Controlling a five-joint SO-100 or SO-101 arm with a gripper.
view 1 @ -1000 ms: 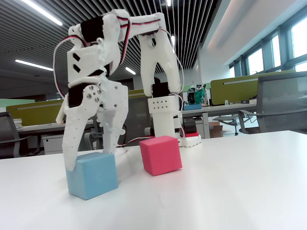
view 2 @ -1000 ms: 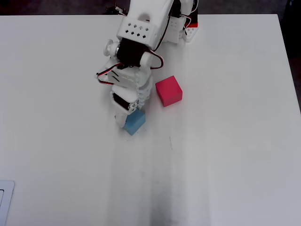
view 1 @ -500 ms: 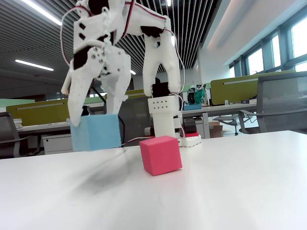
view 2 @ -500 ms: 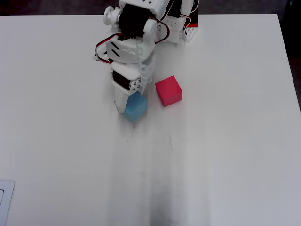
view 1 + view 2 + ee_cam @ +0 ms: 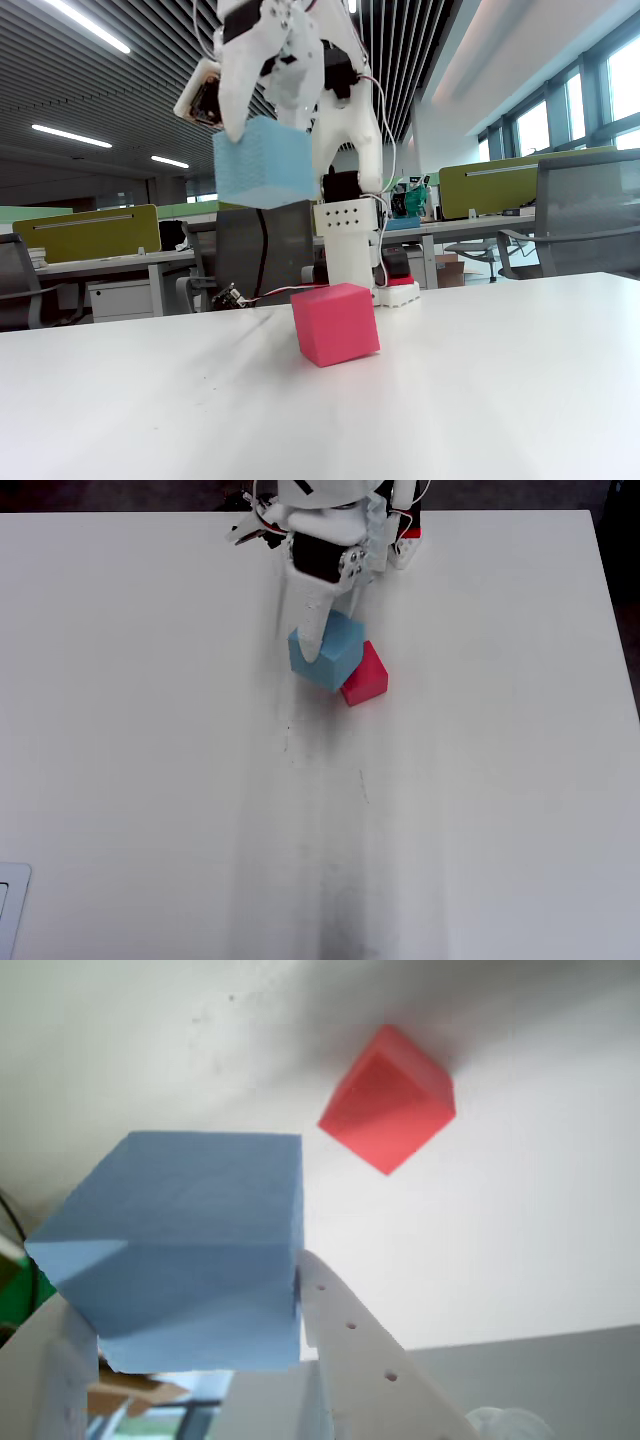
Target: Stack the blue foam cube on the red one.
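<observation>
My white gripper [image 5: 262,140] is shut on the blue foam cube [image 5: 263,162] and holds it in the air, well above the table. The red cube [image 5: 335,322] sits on the white table, below and to the right of the blue cube in the fixed view. In the wrist view the blue cube [image 5: 180,1245] fills the lower left between my fingers [image 5: 370,1350], and the red cube [image 5: 388,1100] lies beyond it at upper right. In the overhead view the blue cube [image 5: 335,655] overlaps the upper left of the red cube [image 5: 368,678], under my gripper [image 5: 318,645].
The white table [image 5: 150,780] stretches wide around the cubes. The arm's base [image 5: 352,250] with cables stands behind the red cube. A pale object [image 5: 8,910] sits at the overhead view's bottom left corner. Office desks and chairs stand beyond the table.
</observation>
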